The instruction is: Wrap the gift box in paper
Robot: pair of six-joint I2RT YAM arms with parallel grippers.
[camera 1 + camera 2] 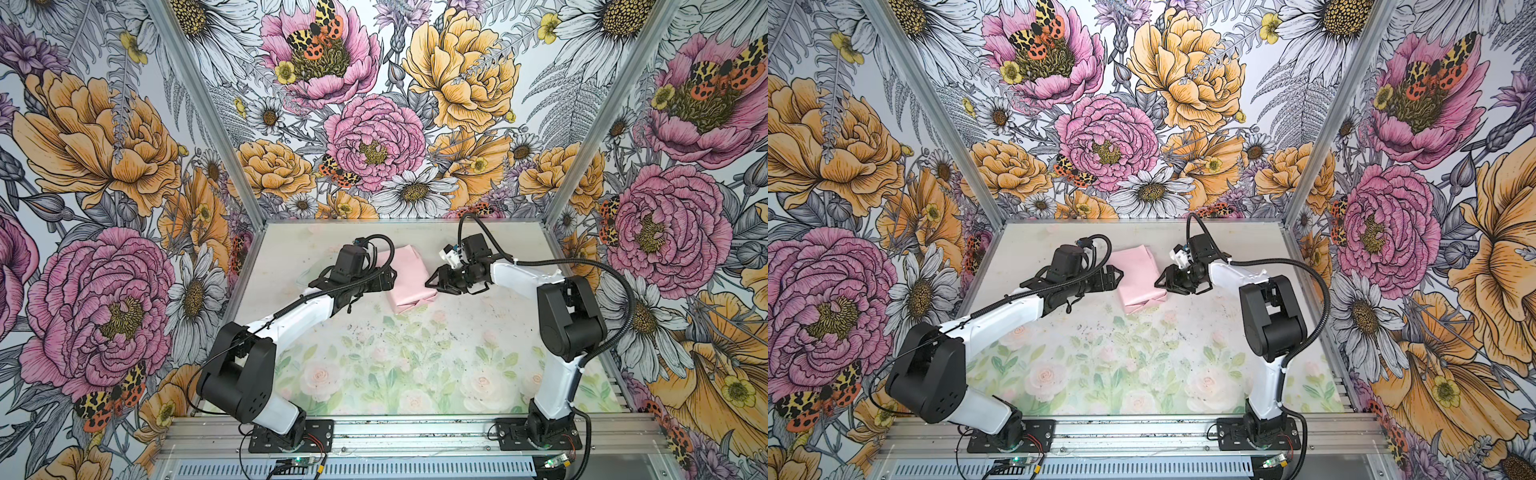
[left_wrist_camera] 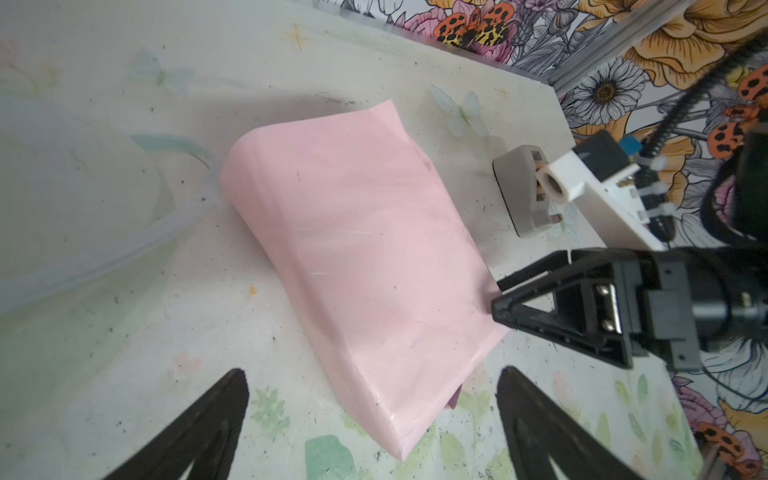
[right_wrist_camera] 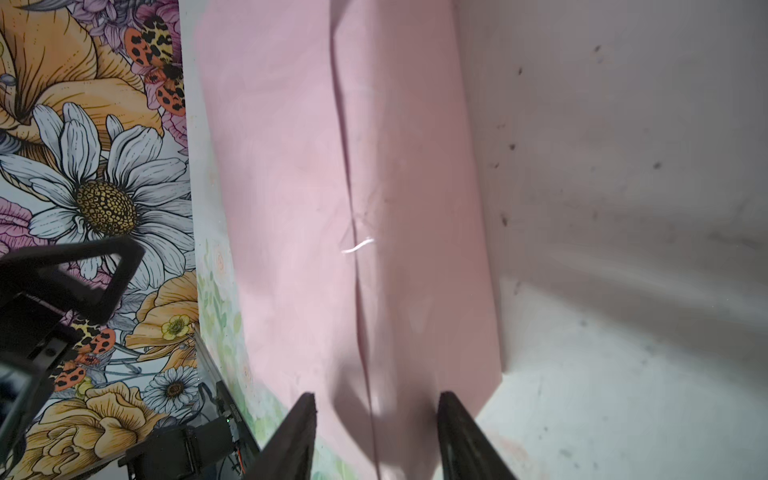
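The paper (image 1: 409,276) lies folded — left hand (image 1: 390,277), right hand (image 1: 432,280) open beside.

The left arm (image 1: 291,316) stretched from its base at 7 o'clock toward 1 o'clock, with the left gripper (image 1: 391,275) pointing to 3 o'clock, jaws spread wide. The right arm (image 1: 519,274) rose from 5 o'clock with its elbow high, and the right gripper (image 1: 429,285) faced 9 o'clock, jaws parted.

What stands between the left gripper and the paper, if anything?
Nothing visible. In the left wrist view the paper lies straight ahead of the left gripper, framed by its open fingers, with the right gripper at its edge. The grey dispenser sits beyond the paper, near the right gripper, out of the way.
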